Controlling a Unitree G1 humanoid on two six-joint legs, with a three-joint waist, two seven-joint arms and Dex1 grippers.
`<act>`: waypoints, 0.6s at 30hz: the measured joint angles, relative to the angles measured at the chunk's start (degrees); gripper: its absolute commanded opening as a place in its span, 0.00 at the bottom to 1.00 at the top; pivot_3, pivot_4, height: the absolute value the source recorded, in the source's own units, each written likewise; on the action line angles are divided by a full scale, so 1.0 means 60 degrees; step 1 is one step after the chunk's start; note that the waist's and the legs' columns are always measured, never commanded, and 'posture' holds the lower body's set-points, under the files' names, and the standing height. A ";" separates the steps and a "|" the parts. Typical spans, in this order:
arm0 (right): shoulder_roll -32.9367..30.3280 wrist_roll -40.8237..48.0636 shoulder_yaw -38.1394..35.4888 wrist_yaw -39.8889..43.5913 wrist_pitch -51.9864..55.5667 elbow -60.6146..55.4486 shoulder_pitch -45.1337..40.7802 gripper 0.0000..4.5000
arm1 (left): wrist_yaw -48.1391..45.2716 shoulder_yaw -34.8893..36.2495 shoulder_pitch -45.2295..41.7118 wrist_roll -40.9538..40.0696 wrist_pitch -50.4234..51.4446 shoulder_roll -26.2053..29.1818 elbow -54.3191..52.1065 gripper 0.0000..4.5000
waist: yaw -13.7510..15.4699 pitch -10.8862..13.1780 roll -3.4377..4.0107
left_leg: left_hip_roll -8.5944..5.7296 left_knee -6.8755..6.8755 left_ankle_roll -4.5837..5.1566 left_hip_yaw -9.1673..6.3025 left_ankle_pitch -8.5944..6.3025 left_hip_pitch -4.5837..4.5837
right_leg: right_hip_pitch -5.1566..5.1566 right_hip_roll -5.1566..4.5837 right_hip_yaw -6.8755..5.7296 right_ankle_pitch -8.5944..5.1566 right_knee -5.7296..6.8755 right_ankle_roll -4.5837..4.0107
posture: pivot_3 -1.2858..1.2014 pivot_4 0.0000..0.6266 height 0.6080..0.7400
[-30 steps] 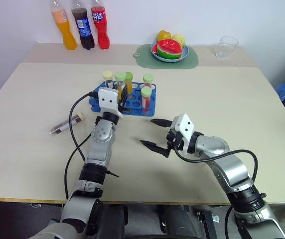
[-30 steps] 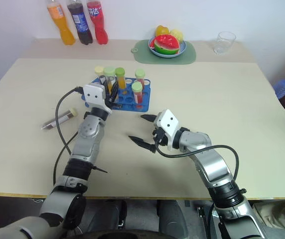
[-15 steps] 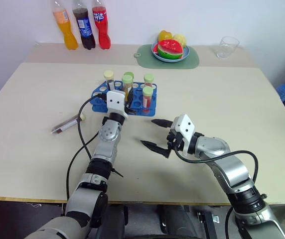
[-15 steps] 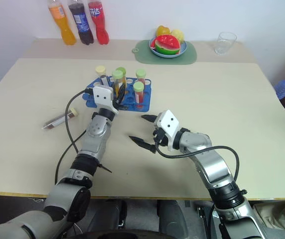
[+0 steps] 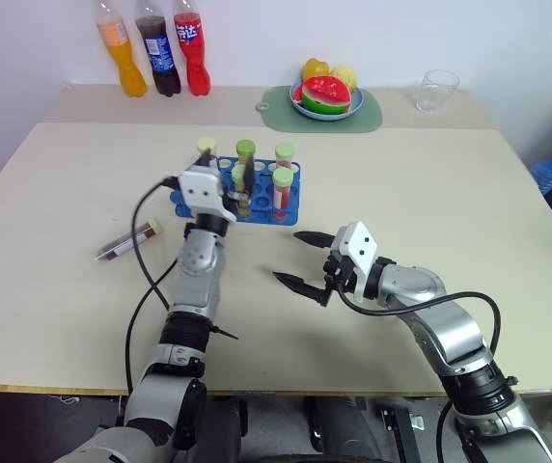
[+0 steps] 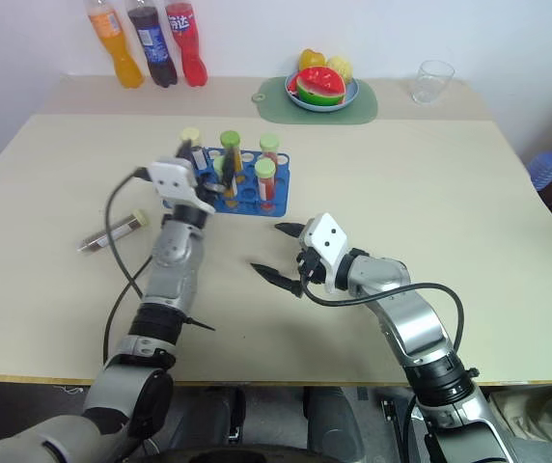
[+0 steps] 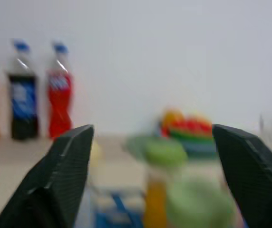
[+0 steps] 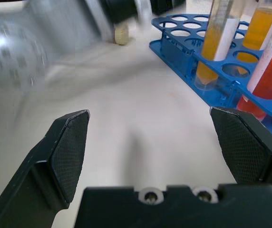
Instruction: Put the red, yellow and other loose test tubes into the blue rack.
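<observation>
Here the dark-filled, cork-capped loose test tube (image 5: 128, 241) lies flat, left of the blue plastic rack (image 5: 238, 192), long axis slanting rackward; the empty, open left gripper (image 5: 234, 189) is nearer than the open right gripper (image 5: 302, 258).

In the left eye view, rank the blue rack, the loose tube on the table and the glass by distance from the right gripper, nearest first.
From the right gripper:
1. Blue rack, just beyond it, toward the left.
2. Loose tube, lying far to the left.
3. Glass, at the table's far right.
</observation>
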 measured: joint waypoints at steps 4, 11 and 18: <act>0.0008 0.0003 -0.0015 -0.0021 0.0006 -0.0114 0.0026 1.00 | -0.0533 0.0722 0.0090 -0.1506 0.2692 0.1680 -0.2693 0.96 | 0.0000 -0.0001 0.0002 | 0.0006 0.0000 -0.0001 -0.0008 0.0001 0.0004 | 0.0000 0.0009 -0.0002 0.0000 0.0005 -0.0001 | 0.52 0.24 0.95; -0.0404 0.0076 -0.0022 0.0495 0.0079 -0.0125 -0.0140 1.00 | -0.2348 0.0831 0.0067 -0.3120 0.9918 0.6718 -0.3326 0.96 | -0.0046 0.0009 -0.0001 | 0.0007 -0.0008 0.0002 -0.0008 -0.0001 0.0022 | 0.0013 0.0020 0.0000 -0.0005 0.0002 0.0000 | 0.52 0.24 0.95; -0.1030 0.0307 -0.0188 0.1351 0.0159 -0.0147 -0.0384 1.00 | -0.6113 -0.1734 -0.1586 -0.2434 1.2241 0.9484 -0.0758 0.96 | 0.0056 0.0018 0.0003 | 0.0009 -0.0013 0.0001 -0.0001 -0.0001 0.0023 | 0.0017 0.0025 -0.0003 -0.0011 0.0001 -0.0002 | 0.52 0.24 0.95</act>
